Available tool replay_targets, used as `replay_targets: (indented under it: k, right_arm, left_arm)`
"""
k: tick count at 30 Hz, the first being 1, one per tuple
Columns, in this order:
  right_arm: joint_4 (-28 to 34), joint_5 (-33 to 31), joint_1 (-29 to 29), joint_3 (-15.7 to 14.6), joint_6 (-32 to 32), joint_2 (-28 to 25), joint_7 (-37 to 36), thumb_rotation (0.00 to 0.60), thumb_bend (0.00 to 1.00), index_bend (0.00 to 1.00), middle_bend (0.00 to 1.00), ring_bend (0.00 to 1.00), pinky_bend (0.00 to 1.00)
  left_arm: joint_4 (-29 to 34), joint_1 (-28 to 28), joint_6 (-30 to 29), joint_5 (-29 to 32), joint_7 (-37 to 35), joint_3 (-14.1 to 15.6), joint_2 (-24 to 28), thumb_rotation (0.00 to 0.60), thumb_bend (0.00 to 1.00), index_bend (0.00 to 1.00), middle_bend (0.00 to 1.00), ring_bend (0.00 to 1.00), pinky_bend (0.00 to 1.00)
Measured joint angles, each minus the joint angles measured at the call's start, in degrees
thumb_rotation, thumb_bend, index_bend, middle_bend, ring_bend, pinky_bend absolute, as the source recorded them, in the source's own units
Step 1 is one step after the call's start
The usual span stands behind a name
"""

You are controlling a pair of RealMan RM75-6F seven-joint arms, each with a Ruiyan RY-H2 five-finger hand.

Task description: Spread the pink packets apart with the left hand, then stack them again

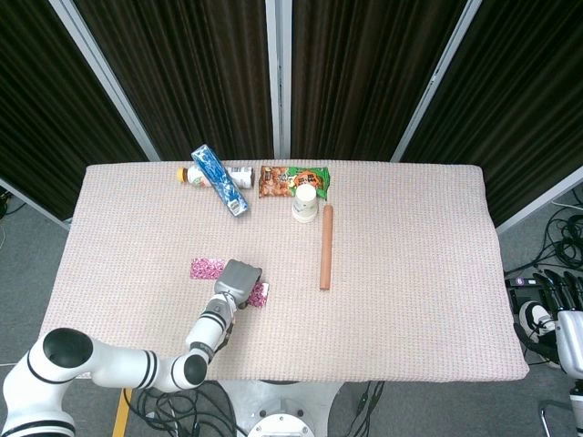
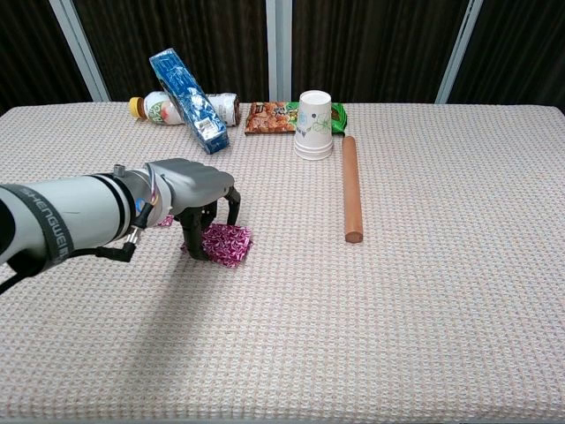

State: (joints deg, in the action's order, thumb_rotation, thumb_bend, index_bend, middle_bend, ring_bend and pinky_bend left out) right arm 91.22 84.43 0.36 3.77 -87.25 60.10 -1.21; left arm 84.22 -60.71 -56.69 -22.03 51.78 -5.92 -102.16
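Gripping the nearer pink packet (image 2: 226, 244) with my left hand (image 2: 196, 194), fingers curled down around it and tips planted on the cloth, I judge I'm at the re-stacking step: the two packets lie apart and this one has to go back onto the other. The far pink packet (image 1: 207, 269) sits just left of my hand in the head view, flat on the woven tablecloth (image 1: 410, 273), its long axis running left to right across the table. The held one looks bunched up under my fingers, so I can't tell which way it runs. Next I'd lift it a little, carry it left and set it down square over the far packet. My right hand (image 1: 571, 328) hangs off the table's right edge; whether it's closed I can't tell
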Motion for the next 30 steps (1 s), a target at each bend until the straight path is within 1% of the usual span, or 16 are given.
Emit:
replay_targets:
  k: [9,17,24,30]
  right_arm:
    - [-0.1,-0.1,-0.3,0.0,-0.1,0.0,-0.2,0.495,0.16,0.12,0.09,0.00,0.00]
    - [0.0,-0.1,-0.4,0.0,-0.2,0.0,-0.1,0.494,0.16,0.12,0.09,0.00,0.00]
    - [0.1,-0.3,-0.5,0.0,-0.3,-0.1,0.1,0.498,0.16,0.12,0.09,0.00,0.00]
    - [0.3,-0.3,-0.5,0.0,-0.3,-0.1,0.1,0.494,0.16,0.12,0.09,0.00,0.00]
  left_arm:
    - [0.5,-0.4,1.8,-1.1,0.6,1.5,1.1,0.600,0.26,0.41,0.83,0.82,0.90]
    - [0.3,-0.7,2.2,-2.6,0.1,1.8,1.0,0.600,0.26,0.39,0.83,0.82,0.89]
    - [-0.7,-1.0,2.4,-3.3,0.5,2.8,0.5,0.600,0.26,0.39,0.83,0.82,0.89]
    - [-0.7,-0.9,2.0,-3.9,0.3,2.8,0.7,0.600,0.26,0.39,0.83,0.82,0.89]
